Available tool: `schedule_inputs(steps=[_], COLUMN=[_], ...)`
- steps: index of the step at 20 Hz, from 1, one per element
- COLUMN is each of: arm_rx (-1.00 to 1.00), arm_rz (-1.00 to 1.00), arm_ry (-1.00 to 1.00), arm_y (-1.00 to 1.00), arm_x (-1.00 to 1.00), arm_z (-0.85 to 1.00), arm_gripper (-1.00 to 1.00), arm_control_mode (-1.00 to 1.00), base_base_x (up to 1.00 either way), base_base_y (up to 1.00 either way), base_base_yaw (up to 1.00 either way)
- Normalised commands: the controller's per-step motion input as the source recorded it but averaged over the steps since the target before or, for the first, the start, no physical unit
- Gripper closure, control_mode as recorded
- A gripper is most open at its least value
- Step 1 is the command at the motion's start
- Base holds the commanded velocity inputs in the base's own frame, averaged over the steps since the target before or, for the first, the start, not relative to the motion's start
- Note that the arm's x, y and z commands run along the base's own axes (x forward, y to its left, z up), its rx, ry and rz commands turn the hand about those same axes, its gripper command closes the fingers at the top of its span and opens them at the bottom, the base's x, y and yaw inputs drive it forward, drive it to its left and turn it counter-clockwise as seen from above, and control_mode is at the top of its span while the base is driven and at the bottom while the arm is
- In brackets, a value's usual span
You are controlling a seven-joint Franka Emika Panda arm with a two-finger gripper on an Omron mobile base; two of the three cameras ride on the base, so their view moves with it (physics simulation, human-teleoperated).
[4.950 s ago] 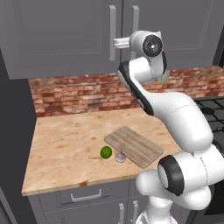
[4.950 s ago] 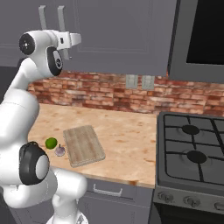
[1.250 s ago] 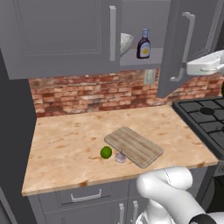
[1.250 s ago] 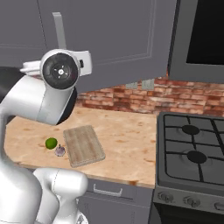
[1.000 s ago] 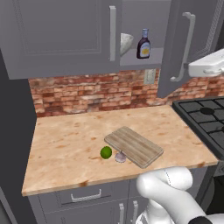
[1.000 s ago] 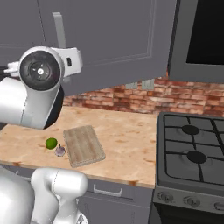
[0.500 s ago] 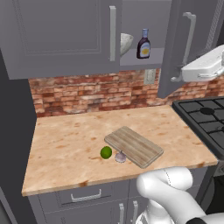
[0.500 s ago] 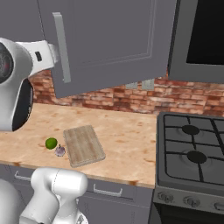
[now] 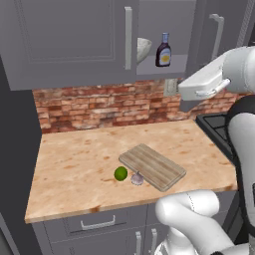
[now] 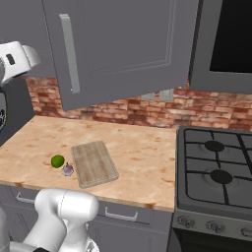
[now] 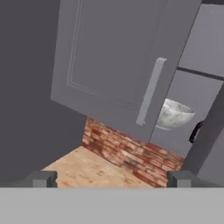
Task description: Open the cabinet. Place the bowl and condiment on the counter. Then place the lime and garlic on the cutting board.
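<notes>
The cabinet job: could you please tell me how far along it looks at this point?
Done: the cabinet's right door is swung open, showing the bowl and condiment on the shelf. In hand: nothing; the gripper is open and empty, facing the shelf. Left: move bowl and condiment to the counter, then put the lime and garlic, lying beside the cutting board, onto it.

Kitchen: gas stove (image 10: 216, 182), brick backsplash (image 9: 109, 107), cabinet (image 9: 69, 40)
</notes>
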Motion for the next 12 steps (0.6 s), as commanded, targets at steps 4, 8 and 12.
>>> schedule_inputs(steps=[4, 8, 12], arm_rx=[-0.09, -0.07, -0.06], arm_rz=[-0.03, -0.04, -0.03], arm_ry=[-0.07, -0.03, 0.0], arm_y=[0.47, 0.34, 0.17], arm_x=[0.11, 0.27, 0.45], arm_z=[-0.13, -0.16, -0.19], arm_gripper=[-1.0, -1.0, -1.0], arm_control_mode=[-1.0, -1.0, -1.0], base_base_x=[0.0, 0.0, 0.0], base_base_y=[0.0, 0.0, 0.0], base_base_yaw=[0.0, 0.0, 0.0])
